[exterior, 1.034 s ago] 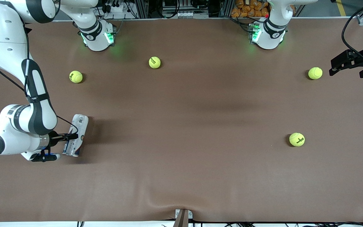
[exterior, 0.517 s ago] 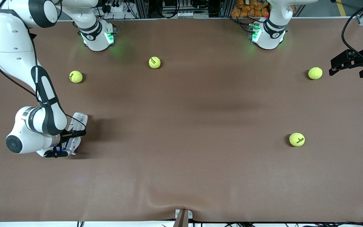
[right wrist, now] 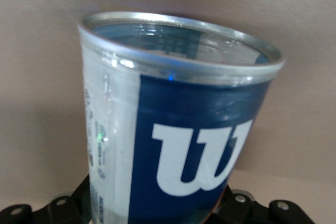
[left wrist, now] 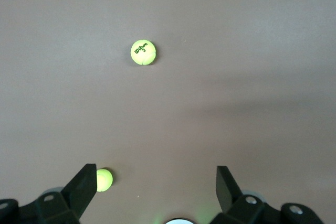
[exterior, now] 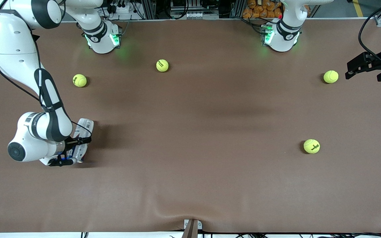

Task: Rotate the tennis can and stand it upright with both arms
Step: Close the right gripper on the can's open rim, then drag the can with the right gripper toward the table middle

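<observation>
1. Tennis can (exterior: 82, 138) is at the lower left of the front view, toward the right arm's end of the table, partly hidden by the right arm's wrist. It leans, with its white end (exterior: 86, 123) higher in that view and its other end lower, near the blue light of the wrist.
2. In the right wrist view the tennis can (right wrist: 173, 124) fills the middle of the picture. Its metallic rim (right wrist: 184, 30) is open at the top, and under it there is a navy label with a white W logo (right wrist: 202, 156).
3. Right gripper (exterior: 78, 141) is clamped on the middle of the tennis can; its black fingers (exterior: 84, 139) cross the can's body in the front view.
4. Left gripper (exterior: 364, 66) is at the upper right edge of the front view, over the table's edge at the left arm's end, and this arm waits. In the left wrist view its two fingers (left wrist: 84, 184) stand wide apart, with nothing between them.
5. Four yellow-green tennis balls lie on the brown table (exterior: 193, 148): one (exterior: 79, 80) at upper left, one (exterior: 162, 65) near the top middle, one (exterior: 330, 76) just beside the left gripper, and one (exterior: 311, 146) at lower right.
6. The left wrist view shows a ball with the Wilson name (left wrist: 143, 52) and another ball (left wrist: 103, 180) near one finger.
</observation>
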Controlling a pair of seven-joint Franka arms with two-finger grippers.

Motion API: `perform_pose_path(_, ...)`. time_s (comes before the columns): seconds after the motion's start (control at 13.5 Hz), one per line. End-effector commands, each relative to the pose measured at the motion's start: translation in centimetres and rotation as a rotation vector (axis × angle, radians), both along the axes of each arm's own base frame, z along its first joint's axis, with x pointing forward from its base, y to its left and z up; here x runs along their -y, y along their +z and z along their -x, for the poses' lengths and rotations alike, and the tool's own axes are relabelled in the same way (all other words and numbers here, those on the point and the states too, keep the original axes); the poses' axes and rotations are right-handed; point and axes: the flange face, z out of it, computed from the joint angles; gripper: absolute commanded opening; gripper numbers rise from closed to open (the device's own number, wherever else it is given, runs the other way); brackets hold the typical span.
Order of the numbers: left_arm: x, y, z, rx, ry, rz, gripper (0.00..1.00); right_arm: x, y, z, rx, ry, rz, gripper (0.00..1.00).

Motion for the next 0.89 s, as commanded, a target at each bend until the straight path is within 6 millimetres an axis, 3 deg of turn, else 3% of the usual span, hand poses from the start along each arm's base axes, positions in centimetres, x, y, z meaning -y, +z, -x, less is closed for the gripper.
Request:
perform_pose_path(0.0,-0.2,0.3,0.3,-0.004,-0.018,0.0,1.0,-2.7,1.9,-1.5,0.05,0.081,-0.024,0.88)
perform_pose_path(0.22,-0.2,0.3,0.3,-0.004,-0.018,0.0,1.0,-6.8,4.2,-2.9,0.104,0.173,-0.03,0.88)
perform_pose_path(0.44,-0.1,0.3,0.3,-0.004,-0.019,0.007,1.0,-14.6,6.6,-3.4,0.158,0.331,-0.05,0.87)
perform_pose_path(0.81,-0.1,0.3,0.4,-0.004,-0.019,0.01,1.0,-28.4,7.9,-0.2,0.185,0.632,-0.103,0.87)
